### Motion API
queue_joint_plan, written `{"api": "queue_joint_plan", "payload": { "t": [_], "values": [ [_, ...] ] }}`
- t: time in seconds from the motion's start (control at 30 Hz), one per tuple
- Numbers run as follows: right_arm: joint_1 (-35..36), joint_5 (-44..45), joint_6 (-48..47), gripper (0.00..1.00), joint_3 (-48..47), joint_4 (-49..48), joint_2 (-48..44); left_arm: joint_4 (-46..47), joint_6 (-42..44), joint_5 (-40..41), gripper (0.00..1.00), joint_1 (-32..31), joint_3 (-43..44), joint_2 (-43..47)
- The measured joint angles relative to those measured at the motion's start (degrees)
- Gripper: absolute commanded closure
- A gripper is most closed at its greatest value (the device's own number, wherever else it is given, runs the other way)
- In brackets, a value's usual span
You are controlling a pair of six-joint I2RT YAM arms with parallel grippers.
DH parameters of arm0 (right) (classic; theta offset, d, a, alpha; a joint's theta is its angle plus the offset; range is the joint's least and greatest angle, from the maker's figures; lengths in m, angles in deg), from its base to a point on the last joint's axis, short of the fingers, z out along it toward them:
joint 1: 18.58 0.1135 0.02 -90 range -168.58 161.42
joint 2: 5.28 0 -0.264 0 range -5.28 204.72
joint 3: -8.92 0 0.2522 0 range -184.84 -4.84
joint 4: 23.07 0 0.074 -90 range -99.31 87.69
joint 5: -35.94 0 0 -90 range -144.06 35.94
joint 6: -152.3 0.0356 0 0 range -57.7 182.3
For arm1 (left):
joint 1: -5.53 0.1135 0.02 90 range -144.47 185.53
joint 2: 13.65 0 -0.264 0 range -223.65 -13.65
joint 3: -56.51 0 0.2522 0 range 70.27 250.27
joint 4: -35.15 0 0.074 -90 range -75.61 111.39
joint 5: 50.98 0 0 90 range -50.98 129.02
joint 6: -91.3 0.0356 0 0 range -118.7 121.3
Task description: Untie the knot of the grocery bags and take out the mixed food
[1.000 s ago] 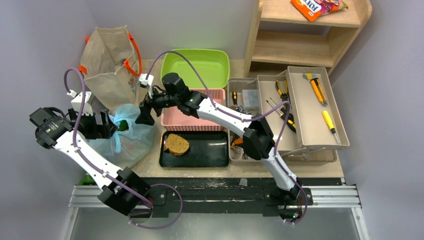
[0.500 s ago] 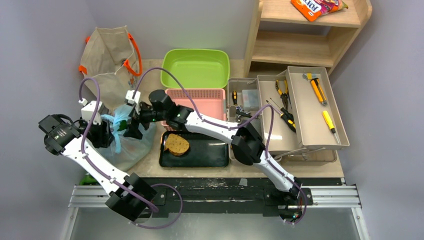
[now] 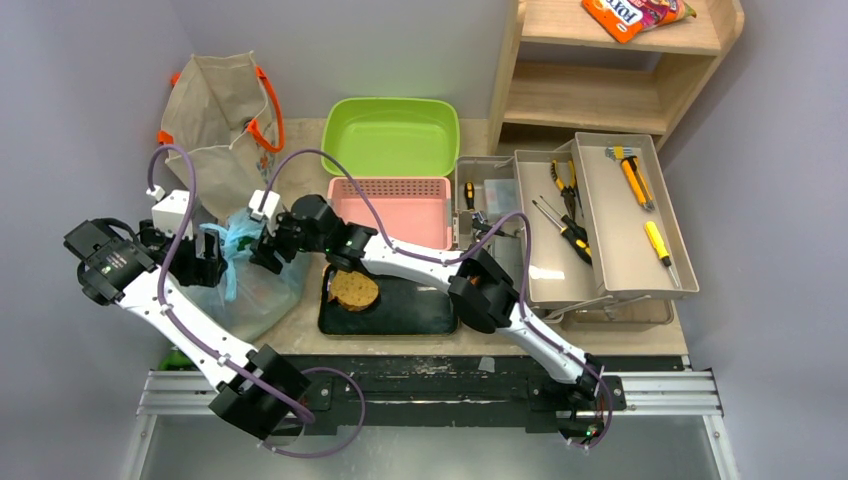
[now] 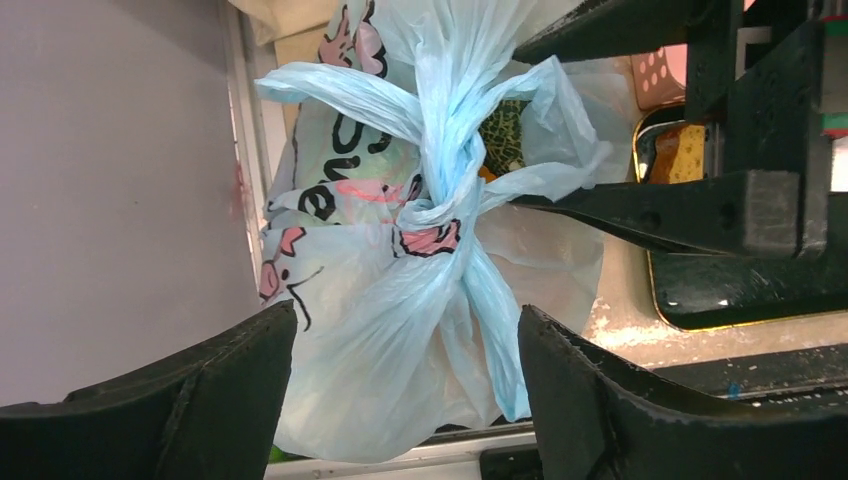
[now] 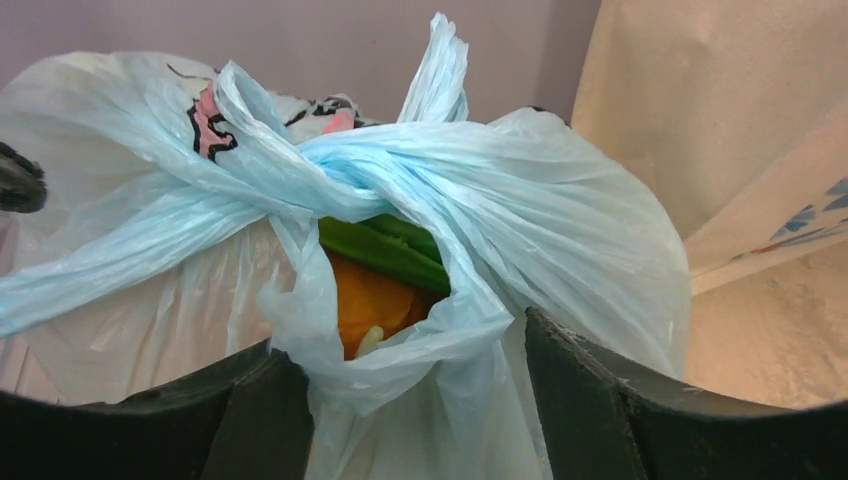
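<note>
left gripper [image 4: 405, 330]: jaws are standing wide open, straddling the tied bag from its left side and gripping nothing.
canvas tote [image 3: 212, 115]: is standing upright behind the blue bag, by the wall. The cloth is looking stiffer than the film. You are not seeing its contents.
light-blue bag [image 4: 340, 360]: is sitting at the left end of the tabletop [image 3: 300, 325], near the black tray [image 3: 420, 305]. You are dealing with thin, crinkly film that is likely soft, slippery and quick to tear under a hard pinch.
knot [image 4: 438, 212]: is sitting on top of the bag, the two handles crossing in a tight twist with loose tails sticking out. You are best taking one tail close to the twist and drawing it sideways, not upward.
right gripper [image 5: 400, 335]: jaws are gaping, hovering at the bag's right side with a fold of film between them, and clamping nothing.
mixed food [image 5: 375, 298]: is showing through the gap under the knot, something orange lying beneath something green. The bag is bulging, so you are probably working against some weight, and the load may be shifting as the film slackens.
</note>
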Motion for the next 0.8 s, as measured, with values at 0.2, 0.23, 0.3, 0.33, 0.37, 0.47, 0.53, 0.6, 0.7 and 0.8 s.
{"api": "queue_joint_plan", "payload": {
  "t": [0.2,0.23,0.3,0.33,0.37,0.47,0.53,0.6,0.7,0.8],
  "values": [
    [0.0,0.2,0.1,0.66,0.6,-1.7,-0.4,4.2,-0.3,1.1,0.42,-2.1,-1.9,-1.9],
    [0.0,0.2,0.0,0.72,0.6,-1.8,-0.4,4.6,-0.4,1.6,0.47,-2.2,-2.0,-3.0],
    [0.0,0.2,-0.4,0.83,0.9,-2.0,-0.5,5.0,-0.3,2.3,0.61,-2.3,-2.0,-4.9],
    [0.0,0.2,-0.5,0.89,1.1,-2.1,-0.5,5.0,0.0,2.7,0.71,-2.3,-2.0,-5.7],
    [0.0,0.2,-0.7,0.97,1.4,-2.0,-0.7,4.9,0.2,3.2,0.81,-2.3,-2.0,-6.4],
    [0.0,0.3,-1.3,1.0,2.1,-1.9,-1.0,3.9,1.2,4.3,1.0,-2.2,-1.9,-6.8],
    [0.0,0.8,-1.4,1.0,2.7,-1.9,-1.5,2.8,1.7,4.3,1.0,-1.6,-1.0,-6.3],
    [0.0,1.4,-1.4,1.0,3.8,-1.9,-2.1,2.2,2.2,4.2,1.0,-0.5,0.2,-5.3],
    [-0.3,1.9,-1.4,1.0,7.2,-1.9,-4.3,1.1,3.6,3.4,1.0,2.6,2.5,-2.9],
    [-1.1,2.5,-1.4,1.0,10.5,-2.0,-6.6,-2.1,6.4,0.5,1.0,6.8,5.2,-1.2]
  ]
}}
